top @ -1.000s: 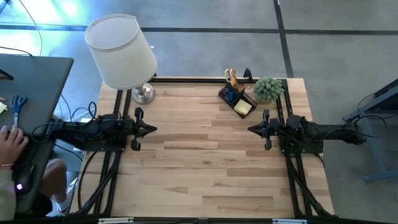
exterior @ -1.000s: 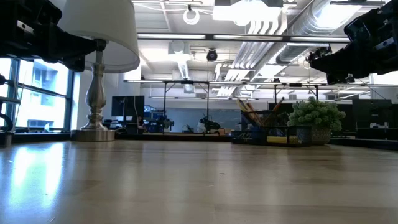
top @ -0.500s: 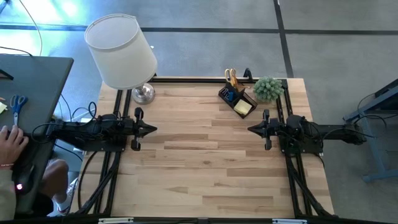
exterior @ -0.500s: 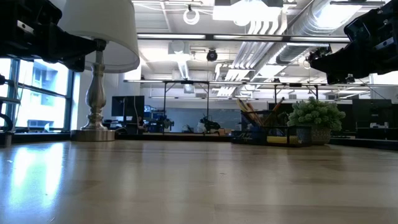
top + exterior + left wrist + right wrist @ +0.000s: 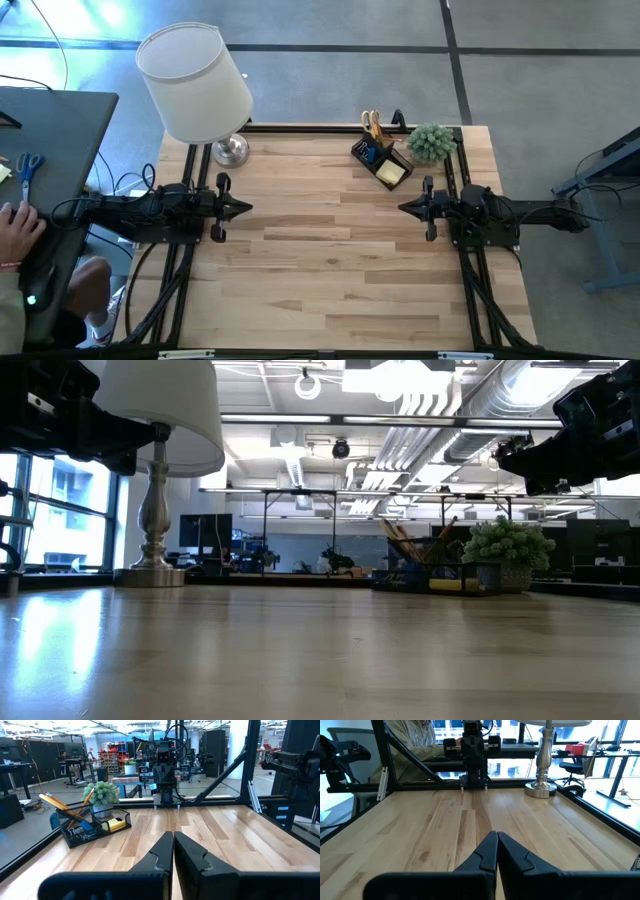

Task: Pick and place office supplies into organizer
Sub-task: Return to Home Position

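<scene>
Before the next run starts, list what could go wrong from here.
1. Pencils lean out of the organizer; a bump might tip them out.
2. The organizer stands near the right gripper, beside the plant; a swing could hit either.
3. The lamp shade overhangs near the left gripper.

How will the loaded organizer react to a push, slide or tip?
It probably slides on a low push: the organizer has a wide base with a low tray. A high push looks riskier, since pencils and scissors stick up tall from its upright part. It is likely light, as it looks like thin mesh.
</scene>
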